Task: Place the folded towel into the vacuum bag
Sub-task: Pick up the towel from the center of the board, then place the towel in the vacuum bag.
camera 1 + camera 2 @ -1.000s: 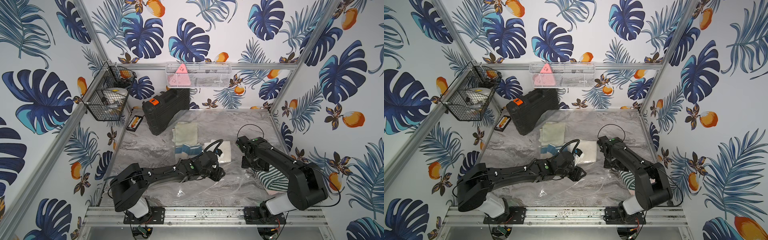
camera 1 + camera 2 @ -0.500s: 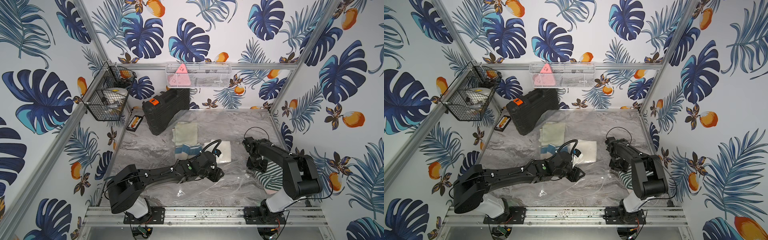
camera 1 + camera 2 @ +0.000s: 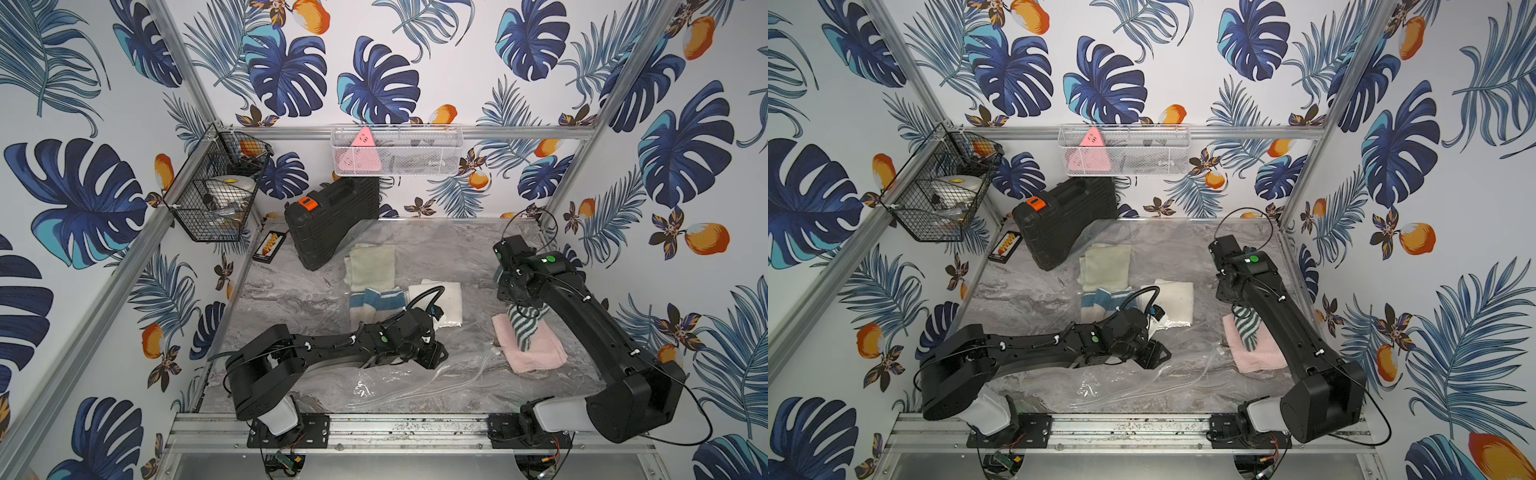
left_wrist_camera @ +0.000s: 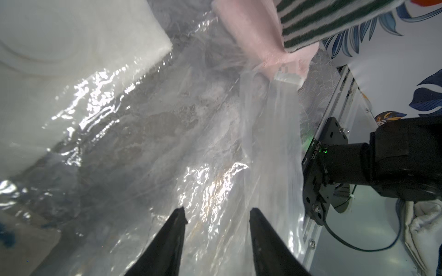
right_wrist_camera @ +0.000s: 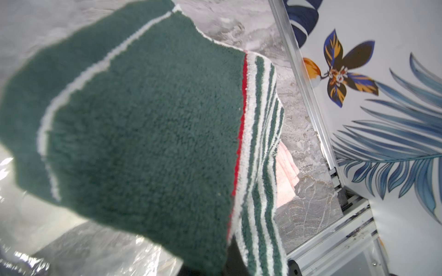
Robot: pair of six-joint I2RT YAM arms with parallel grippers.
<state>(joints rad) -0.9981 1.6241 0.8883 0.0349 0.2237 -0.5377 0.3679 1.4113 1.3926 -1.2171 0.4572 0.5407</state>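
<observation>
**Two Grippers, One Limp Towel Beside the Bag**

At the left, the left gripper [image 4: 216, 211] is seen low against the clear crinkly plastic vacuum bag [image 3: 399, 384], its jaws part-way apart. No film is pinched. The bag is spread over the grey marbled table [image 3: 270, 299] from centre to near edge, its zip strip [image 4: 267, 114] reaching rightwards. The film is judged light, slippery and floppy, and best taken at that strip.

Further right, the green-and-white striped terry towel [image 3: 524, 326] is pinched by its upper edge in the closed right gripper [image 3: 514, 306] and hangs over a pink folded towel [image 3: 536, 351]. That towel is judged soft, light and limp: all layers should be taken together, or the folds will sag open. It hangs directly beneath the right gripper, just right of the zip strip and well apart from the left gripper.
</observation>
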